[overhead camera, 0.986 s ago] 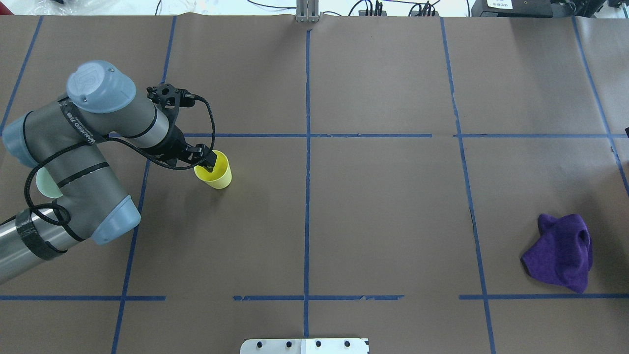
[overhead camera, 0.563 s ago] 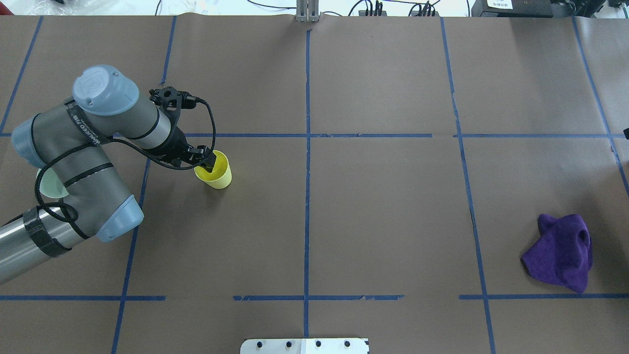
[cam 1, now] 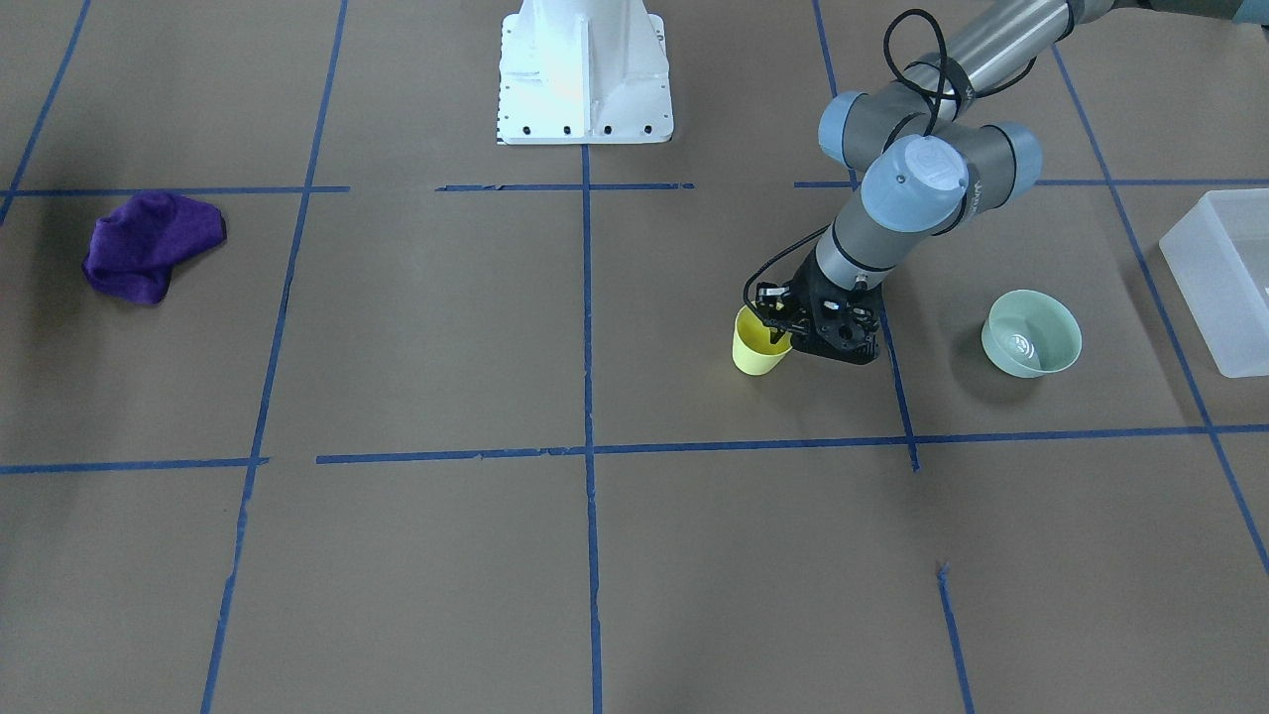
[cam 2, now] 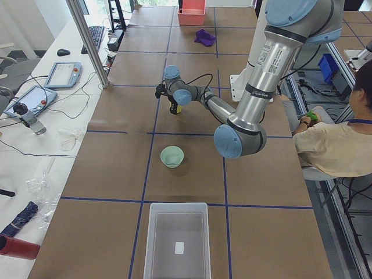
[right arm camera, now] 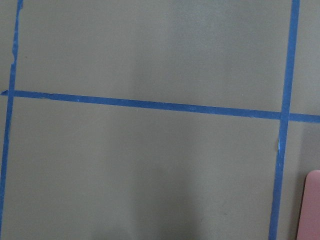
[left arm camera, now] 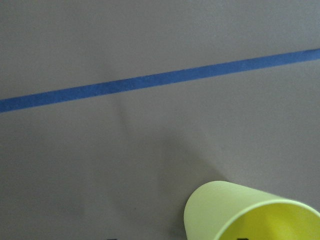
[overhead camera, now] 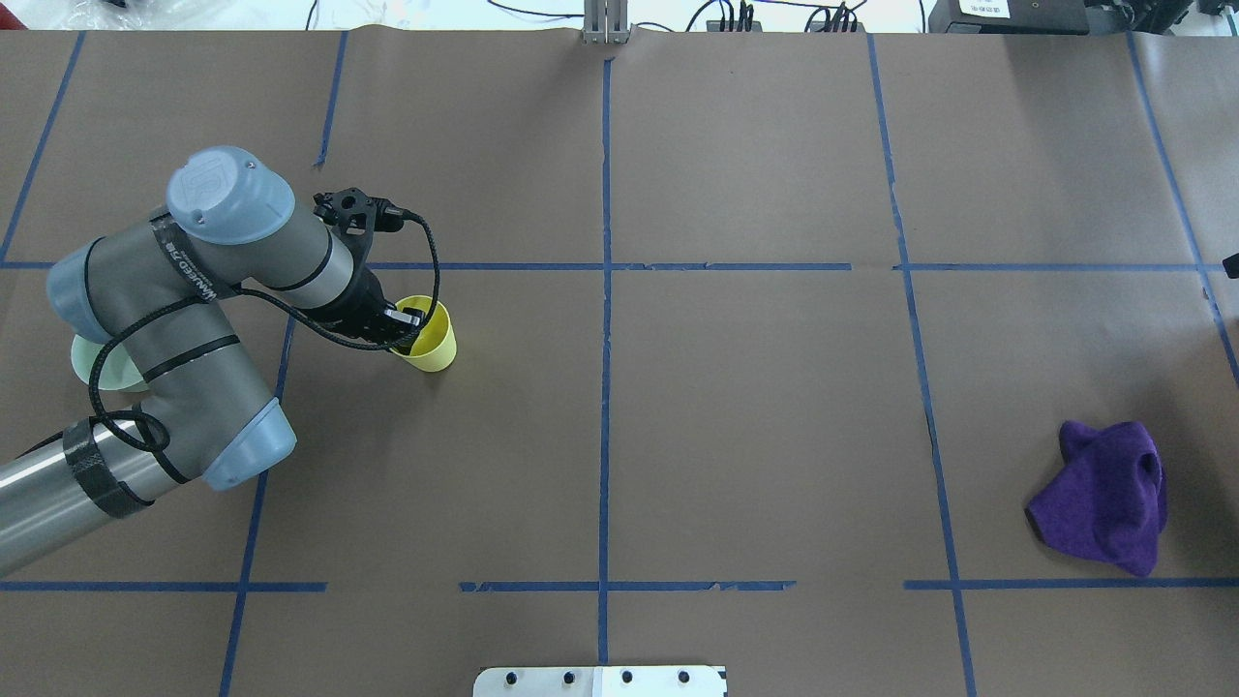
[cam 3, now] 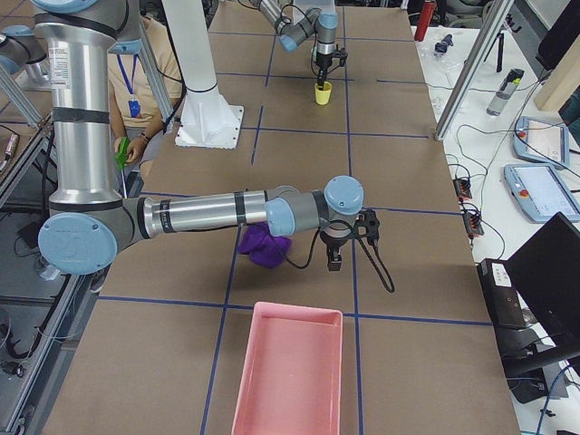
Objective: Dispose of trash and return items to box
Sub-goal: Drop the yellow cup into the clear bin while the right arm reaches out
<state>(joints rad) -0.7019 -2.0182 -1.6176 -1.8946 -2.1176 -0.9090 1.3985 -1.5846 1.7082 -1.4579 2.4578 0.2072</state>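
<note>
The yellow cup [overhead camera: 436, 344] stands upright on the brown table, left of centre; it also shows in the front view [cam 1: 753, 352] and the left wrist view [left arm camera: 240, 210]. My left gripper [overhead camera: 410, 325] points down at the cup's near rim, with one finger inside the cup and the jaws apart. The cup rests on the table. The translucent box [cam 1: 1224, 283] stands at the table's left end, empty [cam 2: 177, 244]. My right gripper [cam 3: 333, 258] hangs over bare table near the purple cloth; I cannot tell if it is open or shut.
A pale green bowl [cam 1: 1031, 334] sits between the cup and the box, partly hidden by my left arm in the overhead view [overhead camera: 95, 368]. A purple cloth [overhead camera: 1103, 499] lies at the right. A pink tray [cam 3: 290, 372] stands at the table's right end. The white robot base [cam 1: 585, 69] is at the near edge.
My left arm has lowered. The cup has stayed in place.
</note>
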